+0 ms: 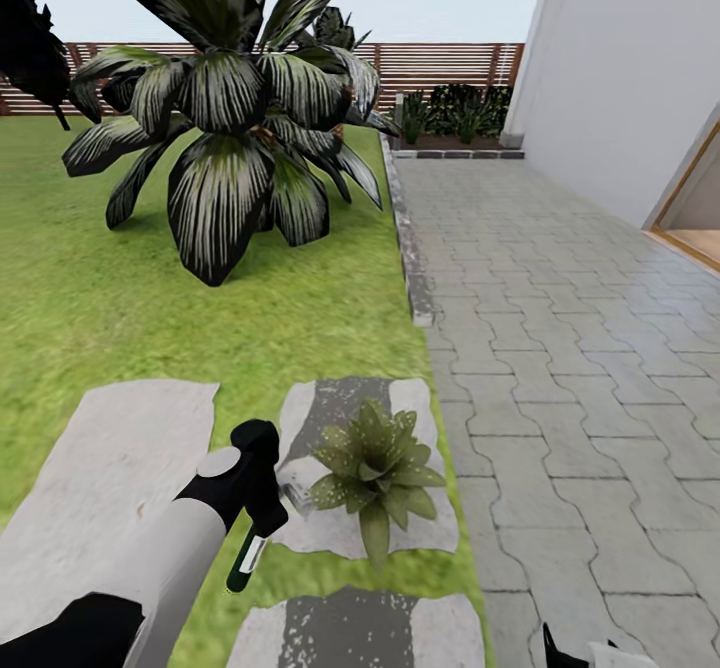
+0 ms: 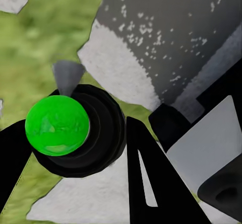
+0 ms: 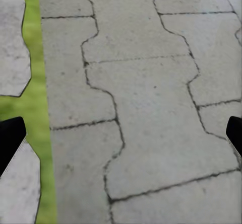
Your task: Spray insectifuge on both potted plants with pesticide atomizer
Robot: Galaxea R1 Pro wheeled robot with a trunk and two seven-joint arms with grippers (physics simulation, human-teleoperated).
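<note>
From the head camera I see my left gripper (image 1: 262,518) clamped on the spray bottle (image 1: 247,553), which hangs over the grass with its green band and dark end pointing down toward the lower stepping stone (image 1: 440,628). Just beside the gripper sits a potted plant (image 1: 375,468), a low rosette of speckled leaves on the middle stepping stone (image 1: 420,528). In the left wrist view the bottle (image 2: 75,131) appears end-on, a green dome inside a black ring, held between the black fingers (image 2: 151,183). My right gripper (image 3: 121,133) hangs over the grey paving (image 3: 146,98) with its fingers wide apart and nothing between them. Farther up the lawn (image 1: 100,298) stands a big striped-leaf plant (image 1: 230,118), with the wooden fence (image 1: 440,63) behind.
</note>
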